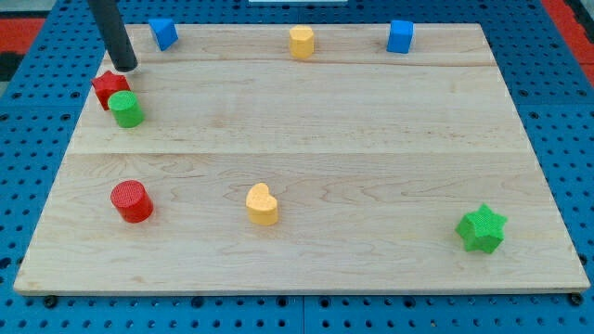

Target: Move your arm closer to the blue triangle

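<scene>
Just then my tip [126,66] rested on the wooden bench [306,158] near its top-left corner, touching or almost touching the upper edge of the red star block [109,87], with the green cylinder [125,109] pressed against that star's lower right side. No fingers existed on this arm; it ended in a plain dark rod, so nothing could be clenched or released, and nothing was held.

The blue triangle [163,33] stood at the bench's top edge, up and to the view's right of my tip, near but clearly apart from it, with bare wood between. That was the relation the move turned on: a short slide toward the view's top-right would likely close the gap. The red star lay on the opposite side of the rod, so it should not be dragged along.

Farther along the top edge sat a yellow block [301,42] and a blue cube [400,36]. A red cylinder [131,201], a yellow heart [262,204] and a green star [482,228] lay toward the view's bottom, well apart from the route.
</scene>
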Controlling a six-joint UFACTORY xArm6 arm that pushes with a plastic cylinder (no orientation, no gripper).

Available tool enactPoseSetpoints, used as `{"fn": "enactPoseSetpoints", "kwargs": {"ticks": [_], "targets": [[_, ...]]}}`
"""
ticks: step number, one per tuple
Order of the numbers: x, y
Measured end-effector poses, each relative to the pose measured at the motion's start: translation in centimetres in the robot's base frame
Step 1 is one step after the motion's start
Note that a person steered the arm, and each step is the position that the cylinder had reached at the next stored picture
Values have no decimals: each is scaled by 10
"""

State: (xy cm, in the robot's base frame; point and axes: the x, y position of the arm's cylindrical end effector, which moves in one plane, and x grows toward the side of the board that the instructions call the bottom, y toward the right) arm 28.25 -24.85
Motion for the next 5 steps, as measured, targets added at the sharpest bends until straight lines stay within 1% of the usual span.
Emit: {"fn": "enactPoseSetpoints", "kwargs": {"ticks": [1,2,3,5], "targets": [[-1,-17],[-15,29],[-15,56],[-15,63]]}}
